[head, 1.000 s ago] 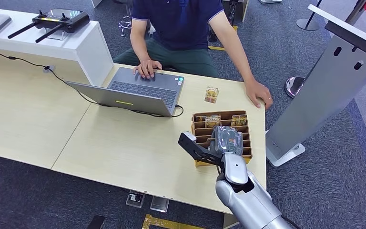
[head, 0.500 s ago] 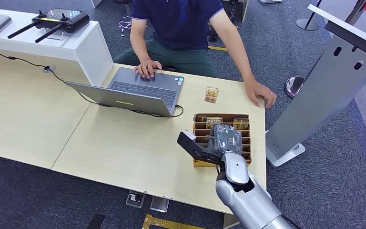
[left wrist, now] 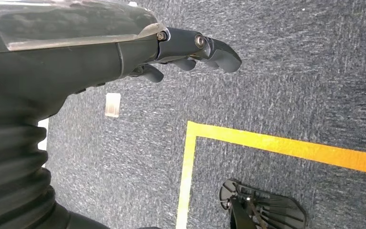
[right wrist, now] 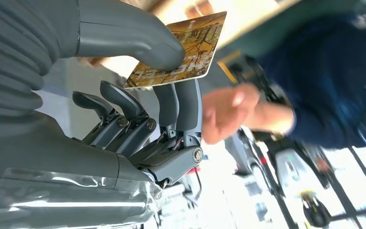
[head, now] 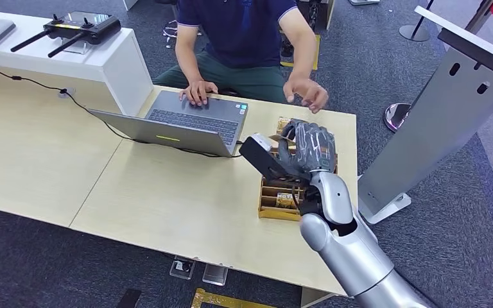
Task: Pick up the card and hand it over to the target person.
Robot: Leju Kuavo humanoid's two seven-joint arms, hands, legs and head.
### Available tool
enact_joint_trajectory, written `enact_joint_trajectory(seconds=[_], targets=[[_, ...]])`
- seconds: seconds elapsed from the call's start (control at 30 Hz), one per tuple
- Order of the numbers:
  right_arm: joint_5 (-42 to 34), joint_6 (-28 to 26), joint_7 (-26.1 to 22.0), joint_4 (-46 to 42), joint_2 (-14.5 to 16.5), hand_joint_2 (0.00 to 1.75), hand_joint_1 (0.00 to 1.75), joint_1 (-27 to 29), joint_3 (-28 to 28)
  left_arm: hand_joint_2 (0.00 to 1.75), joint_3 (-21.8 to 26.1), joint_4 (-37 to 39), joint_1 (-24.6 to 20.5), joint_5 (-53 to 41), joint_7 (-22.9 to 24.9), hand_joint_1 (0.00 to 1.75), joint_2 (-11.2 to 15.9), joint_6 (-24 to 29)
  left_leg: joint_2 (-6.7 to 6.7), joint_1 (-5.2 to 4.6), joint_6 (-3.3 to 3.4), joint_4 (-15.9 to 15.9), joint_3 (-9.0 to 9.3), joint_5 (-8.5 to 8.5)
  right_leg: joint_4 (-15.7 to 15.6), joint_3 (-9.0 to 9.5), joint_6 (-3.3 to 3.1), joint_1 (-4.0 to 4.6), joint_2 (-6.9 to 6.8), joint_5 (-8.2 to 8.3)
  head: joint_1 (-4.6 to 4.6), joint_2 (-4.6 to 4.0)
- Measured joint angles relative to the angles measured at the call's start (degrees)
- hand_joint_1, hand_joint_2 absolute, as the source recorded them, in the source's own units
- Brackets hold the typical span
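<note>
I am holding the right hand raised above the far end of the box on the desk, and it is gripping the card. In the right wrist view the thumb is pressing the card down against the fingers, with most of the card projecting free beyond the grip. The card is therefore off the desk, in the hand and clear of the box slots.

The person's hand is hovering open just beyond the far desk edge, near my hand but apart from it. The person's other hand is resting on the laptop to the left.

The left hand is hanging over the carpet with its fingers loosely bent and nothing in them.

I judge the card to be light, thin and stiff, with a glossy printed face that could slide under a smooth thumb. The pinch is sitting near one end, which suits a handover: the free end is where the person should take it. Risk as I read it: the card slipping or pivoting in the pinch if I release before the person is holding it.
</note>
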Motion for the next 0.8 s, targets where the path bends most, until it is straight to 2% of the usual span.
enact_joint_trajectory(seconds=[0.2,0.47,0.57,0.7,0.8], targets=[[3.3,-6.0,-2.5,8.6,0.9,1.75,1.75,-2.9,0.4,1.75,-0.3,0.1,-0.6,-0.3,-0.5,0.00,0.2,-0.1,-0.13,0.01,0.01,0.0,0.12,-0.04,-0.1,0.19,0.01,0.01,-0.15,-0.09,0.00,0.00],[12.4,-16.7,-4.0,11.4,-0.9,1.75,1.75,-3.2,0.7,1.75,-1.0,0.1,-0.7,-1.0,-0.2,0.00,0.3,-0.4,-0.27,0.03,0.02,0.0,0.09,-0.08,-0.1,0.25,0.02,0.02,-0.29,-0.15,0.00,0.00],[14.2,-18.1,-4.0,12.2,-0.9,1.75,1.75,-3.2,0.6,1.75,-1.3,0.1,-0.7,-1.2,-0.2,0.00,0.2,-0.6,-0.30,0.02,0.02,0.0,0.07,-0.08,-0.1,0.22,0.02,0.02,-0.31,-0.16,0.00,0.00],[14.6,-18.5,-4.2,12.2,-0.3,1.75,0.00,-2.6,-0.3,1.75,-1.5,0.2,-0.3,-1.4,-1.1,0.00,0.2,-1.2,-0.26,0.02,0.01,0.0,0.09,-0.10,-0.1,0.22,0.01,0.02,-0.28,-0.16,0.00,0.00],[13.9,-18.8,-4.8,11.8,0.1,1.75,0.00,-2.0,-1.4,1.75,-0.9,0.3,0.1,-0.8,-1.3,0.00,0.2,-0.4,-0.22,0.02,0.01,0.0,0.09,-0.11,0.0,0.21,0.01,0.02,-0.25,-0.16,0.00,0.00]])
